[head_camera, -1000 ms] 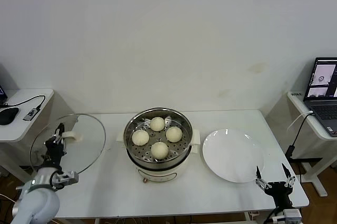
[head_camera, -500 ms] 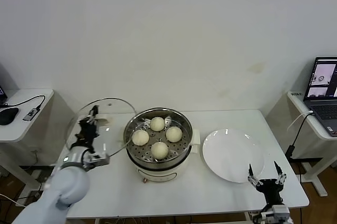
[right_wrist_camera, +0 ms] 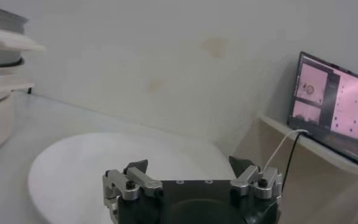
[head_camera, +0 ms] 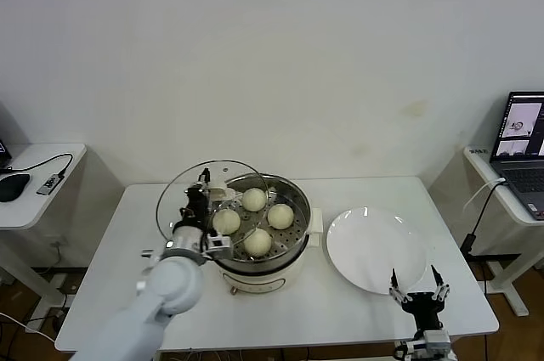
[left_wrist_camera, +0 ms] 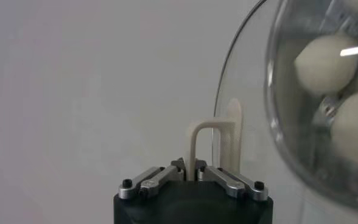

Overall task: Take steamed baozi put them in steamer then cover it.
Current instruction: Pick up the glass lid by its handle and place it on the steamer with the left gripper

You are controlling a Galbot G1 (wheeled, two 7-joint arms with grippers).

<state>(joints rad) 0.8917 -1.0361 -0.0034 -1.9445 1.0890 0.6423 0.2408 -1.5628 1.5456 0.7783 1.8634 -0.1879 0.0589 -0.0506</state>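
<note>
We have swung our left end effector rightward from beyond the tabletop edge, clamped on the cover handle, lid overlapping the steamer rim, four steamed baozi inside, our right end effector spread, near the white plate.

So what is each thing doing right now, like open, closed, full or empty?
Steamer: uncovered, four buns inside.
Baozi: all four on the steamer's tray.
Cover: held up, partly over the steamer's left side.
Left claw: shut on the cover's handle.
Right claw: open, empty, near the plate.
Plate: empty.
</note>
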